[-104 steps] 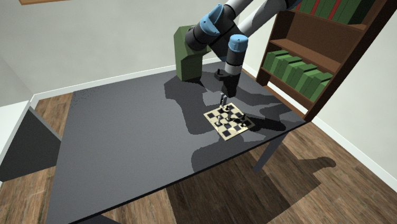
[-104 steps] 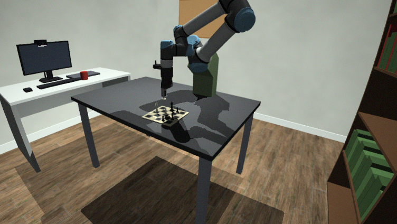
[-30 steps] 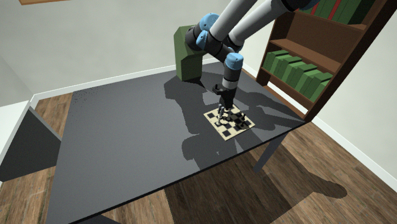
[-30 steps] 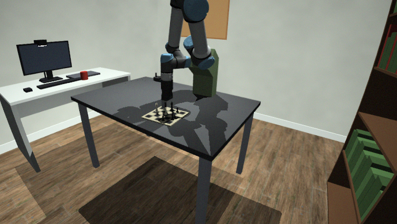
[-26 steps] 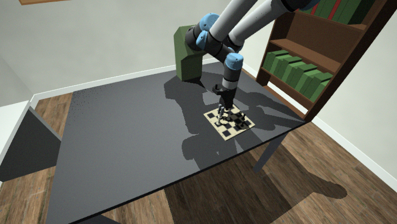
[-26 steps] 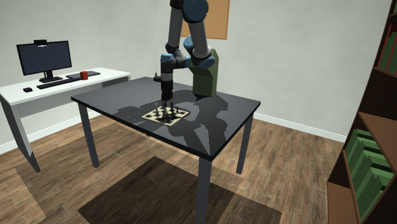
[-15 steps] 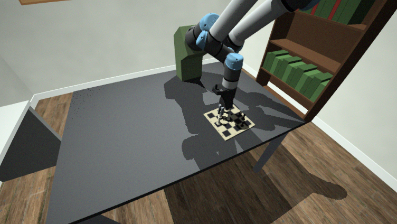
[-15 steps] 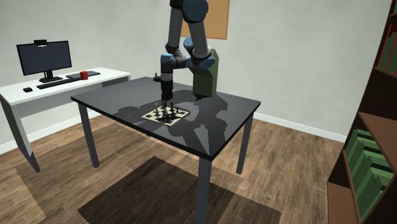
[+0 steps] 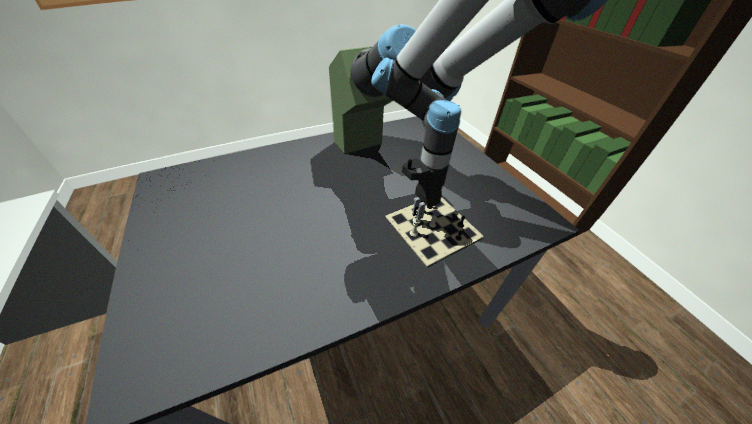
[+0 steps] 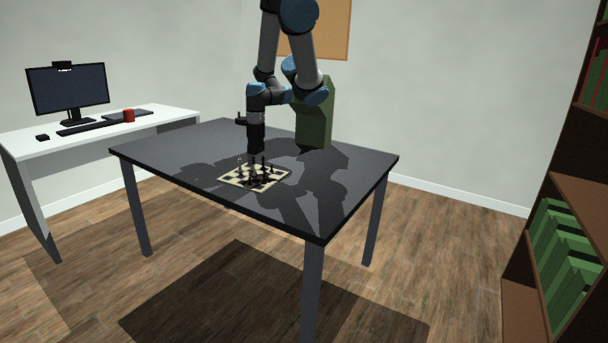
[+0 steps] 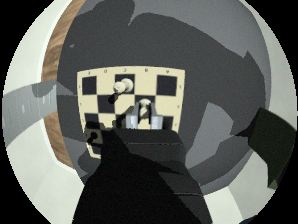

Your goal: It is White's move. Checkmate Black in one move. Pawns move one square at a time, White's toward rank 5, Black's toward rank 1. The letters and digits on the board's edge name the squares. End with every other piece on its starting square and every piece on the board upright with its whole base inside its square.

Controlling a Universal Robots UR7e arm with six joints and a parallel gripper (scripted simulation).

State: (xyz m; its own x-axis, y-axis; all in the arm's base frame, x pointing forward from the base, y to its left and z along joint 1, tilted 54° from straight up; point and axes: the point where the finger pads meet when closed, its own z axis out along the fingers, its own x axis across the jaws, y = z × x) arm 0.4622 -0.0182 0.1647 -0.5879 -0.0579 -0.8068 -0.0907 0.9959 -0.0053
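A small chessboard (image 9: 437, 247) (image 10: 227, 178) (image 11: 89, 86) lies on the dark table (image 9: 236, 252) (image 10: 340, 187), near one edge. My gripper (image 9: 419, 209) (image 10: 254, 158) (image 11: 144, 121) hangs just above the board's back part, pointing straight down. It is shut on a small chess piece (image 11: 143, 108), whose colour I cannot make out. A white piece (image 9: 414, 226) (image 10: 239, 163) (image 11: 121, 86) stands beside the gripper. Several black pieces (image 9: 458, 223) (image 10: 263, 163) stand on the other side of the board. My gripper body hides the near squares in the wrist view.
The arm's green base (image 9: 358, 115) (image 10: 314, 119) stands on the table behind the board. A bookshelf (image 9: 579, 105) (image 10: 562, 238) stands close to the table's edge by the board. A white desk (image 10: 25, 138) with a monitor (image 10: 63, 86) stands apart.
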